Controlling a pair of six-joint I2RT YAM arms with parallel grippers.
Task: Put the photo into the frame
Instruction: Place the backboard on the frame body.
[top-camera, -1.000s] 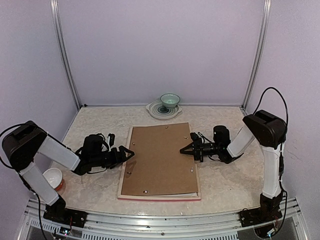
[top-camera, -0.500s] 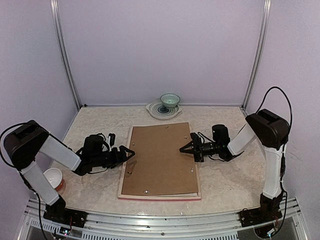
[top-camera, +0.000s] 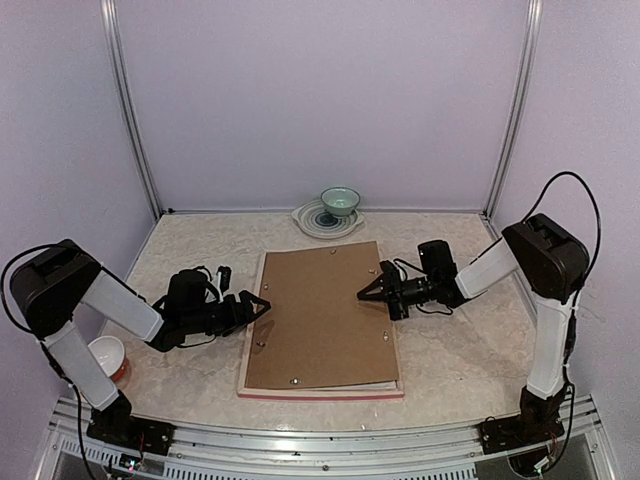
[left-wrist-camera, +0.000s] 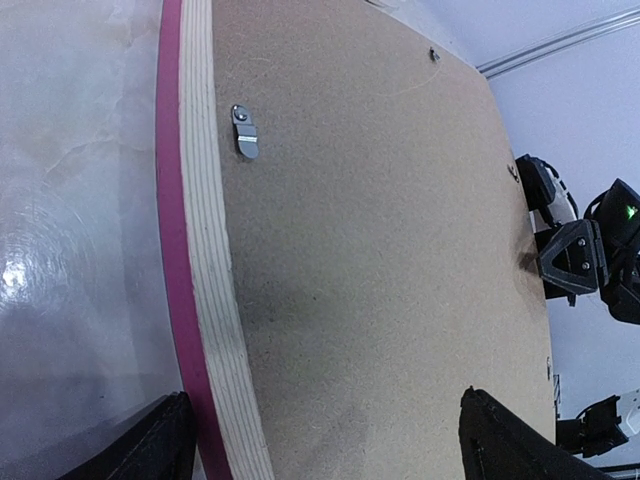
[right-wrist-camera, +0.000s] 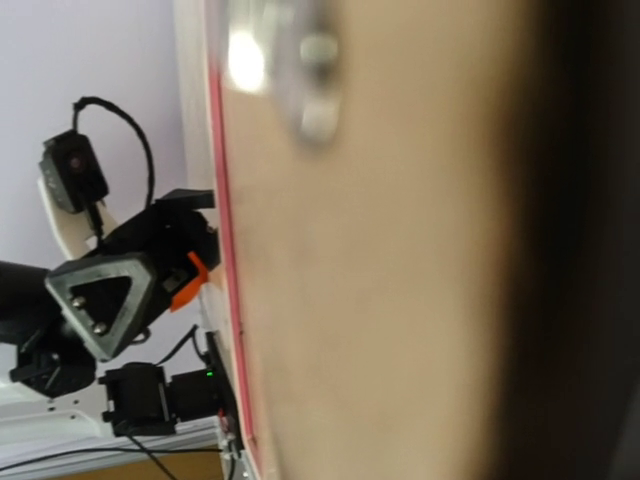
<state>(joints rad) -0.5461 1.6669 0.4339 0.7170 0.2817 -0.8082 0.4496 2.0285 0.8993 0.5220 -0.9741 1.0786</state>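
- One frame (top-camera: 320, 395) lies face down in the middle of the counter (top-camera: 450, 360). Its pale wood back is up, and a pink-red rail shows along the near and left edges.
- One brown hardboard backing (top-camera: 320, 315) lies flat inside the frame and covers all but a thin pale wedge of the opening along the near edge. No part of the photo shows.
- At least five small metal clips (left-wrist-camera: 245, 130) can be counted around the backing's border.
- There are two arms, one on each side of the frame.
- The left tool (top-camera: 258, 312) sits low at the frame's left rail with its jaws wide apart, straddling the rail and gripping nothing.
- The right tool (top-camera: 365, 293) reaches over the frame's right rail onto the backing's edge. Its jaws are partly spread and nothing is clamped between them.
- There are two bowls. One pale green bowl (top-camera: 340, 201) stands on one plate (top-camera: 310, 222) at the far edge. One white bowl (top-camera: 105, 355) sits by the near left corner.
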